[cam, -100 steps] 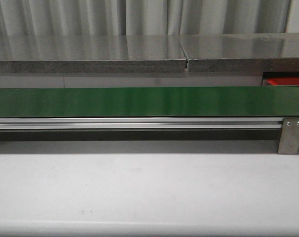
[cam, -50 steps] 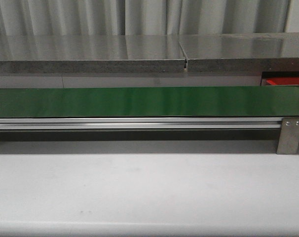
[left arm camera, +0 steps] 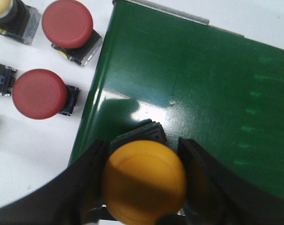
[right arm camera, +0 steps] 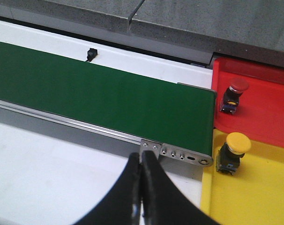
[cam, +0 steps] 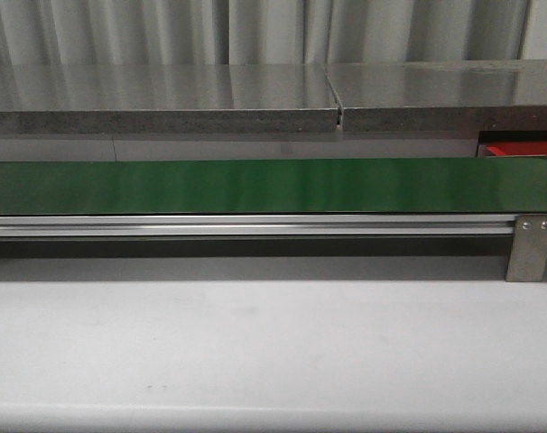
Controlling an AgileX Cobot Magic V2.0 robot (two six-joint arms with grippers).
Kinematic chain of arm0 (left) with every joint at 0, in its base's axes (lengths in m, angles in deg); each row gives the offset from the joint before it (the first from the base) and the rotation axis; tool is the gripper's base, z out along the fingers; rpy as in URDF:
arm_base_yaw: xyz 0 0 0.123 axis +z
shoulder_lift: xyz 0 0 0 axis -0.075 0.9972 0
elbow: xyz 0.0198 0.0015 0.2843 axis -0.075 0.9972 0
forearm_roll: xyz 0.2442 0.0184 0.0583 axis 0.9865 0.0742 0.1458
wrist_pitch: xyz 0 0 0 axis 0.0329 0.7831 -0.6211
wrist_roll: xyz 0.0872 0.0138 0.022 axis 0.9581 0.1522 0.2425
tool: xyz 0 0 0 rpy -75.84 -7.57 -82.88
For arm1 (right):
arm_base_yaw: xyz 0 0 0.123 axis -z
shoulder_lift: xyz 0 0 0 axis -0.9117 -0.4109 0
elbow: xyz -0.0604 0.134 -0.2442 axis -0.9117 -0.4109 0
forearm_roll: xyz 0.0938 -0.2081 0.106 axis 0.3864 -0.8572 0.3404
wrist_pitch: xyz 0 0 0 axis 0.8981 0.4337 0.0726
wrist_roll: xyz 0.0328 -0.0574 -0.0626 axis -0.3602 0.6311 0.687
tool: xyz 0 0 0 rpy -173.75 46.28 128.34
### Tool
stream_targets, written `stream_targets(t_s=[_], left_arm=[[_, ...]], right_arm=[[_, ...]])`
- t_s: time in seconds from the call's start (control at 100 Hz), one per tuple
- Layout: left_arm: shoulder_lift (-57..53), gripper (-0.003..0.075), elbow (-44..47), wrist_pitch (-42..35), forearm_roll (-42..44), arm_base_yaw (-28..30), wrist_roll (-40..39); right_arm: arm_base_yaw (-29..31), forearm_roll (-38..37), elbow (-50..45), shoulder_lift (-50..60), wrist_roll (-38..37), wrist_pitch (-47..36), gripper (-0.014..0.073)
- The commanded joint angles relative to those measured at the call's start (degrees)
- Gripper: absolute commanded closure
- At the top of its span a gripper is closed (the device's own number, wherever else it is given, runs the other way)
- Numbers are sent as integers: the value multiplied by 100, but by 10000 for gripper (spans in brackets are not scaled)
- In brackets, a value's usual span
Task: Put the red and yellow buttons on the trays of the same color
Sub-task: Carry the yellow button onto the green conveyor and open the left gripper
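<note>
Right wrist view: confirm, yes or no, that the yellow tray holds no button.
No: a yellow button stands upright on the yellow tray, next to the end of the green belt.

A yellow button point(left arm camera: 144, 182) sat over the belt point(left arm camera: 203, 93); red tray point(right arm camera: 268, 105) and yellow tray point(right arm camera: 254, 187) each held a matching button
</note>
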Motion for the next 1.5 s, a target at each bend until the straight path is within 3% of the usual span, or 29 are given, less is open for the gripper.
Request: stream_targets(t_s=[0.0, 0.15, 0.28, 0.58, 1.03, 1.27, 1.49], left_arm=[[-224, 505, -227, -34, -92, -28, -3], [-224, 258, -299, -61, -213, -28, 72], [-247, 139, -510, -39, -740, -28, 343], [-640, 147, -690, -240, -1118, 66, 300], [-571, 155, -708, -93, -646, 978, -350], [-28, 250, -708, 144, -669, 1076, -380], [487, 261, -756, -150, -722, 1076, -525]], right_arm=[[-4, 92, 145, -6, 44, -375, 661], [-4, 92, 145, -6, 44, -375, 661], [-4, 92, 145, -6, 44, -375, 661], [-4, 92, 145, -6, 44, -375, 661], [-4, 92, 145, -6, 44, -375, 661], [-4, 92, 145, -6, 44, -375, 661], [-4, 92, 145, -6, 44, -375, 661]])
